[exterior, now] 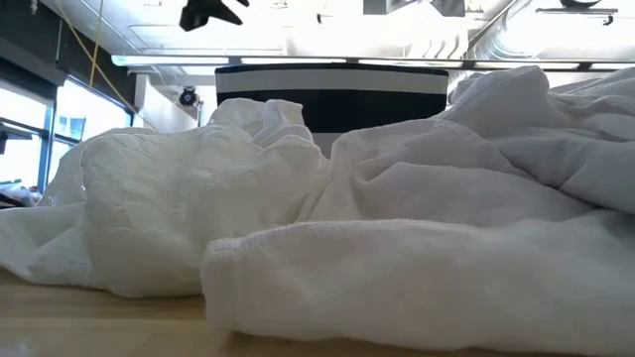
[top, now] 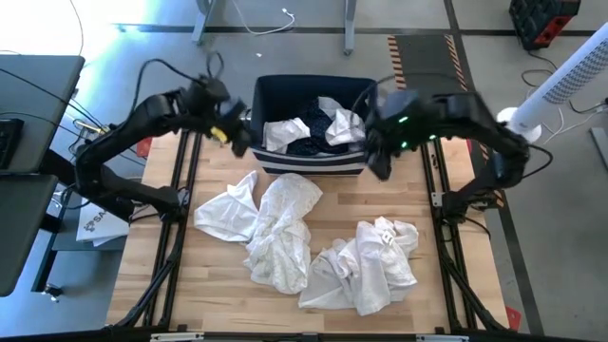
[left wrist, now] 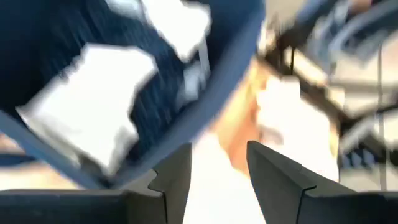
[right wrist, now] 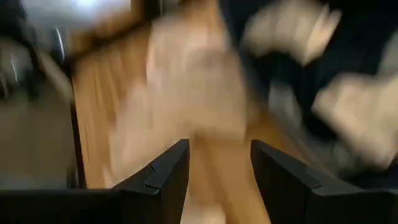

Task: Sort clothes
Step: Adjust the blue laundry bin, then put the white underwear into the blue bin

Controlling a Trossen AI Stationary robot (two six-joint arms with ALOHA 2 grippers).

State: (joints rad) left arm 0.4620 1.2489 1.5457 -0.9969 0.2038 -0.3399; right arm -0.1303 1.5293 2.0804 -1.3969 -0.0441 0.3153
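A navy bin (top: 313,123) with white stripes stands at the table's far middle. It holds white garments (top: 288,131) and a dark garment (top: 313,144). Two heaps of white clothes lie on the table, one left of the middle (top: 271,223) and one nearer and to the right (top: 366,264). In the low view they fill the foreground (exterior: 397,198). My left gripper (top: 237,142) hovers at the bin's left side, open and empty (left wrist: 217,177). My right gripper (top: 378,163) hovers at the bin's right near corner, open and empty (right wrist: 219,177).
Black rails (top: 180,190) run along the table's left and right sides (top: 437,190). Bare wood (top: 190,285) shows at the near left. A desk (top: 28,114) stands beyond the left edge and a white fan (top: 560,85) beyond the right.
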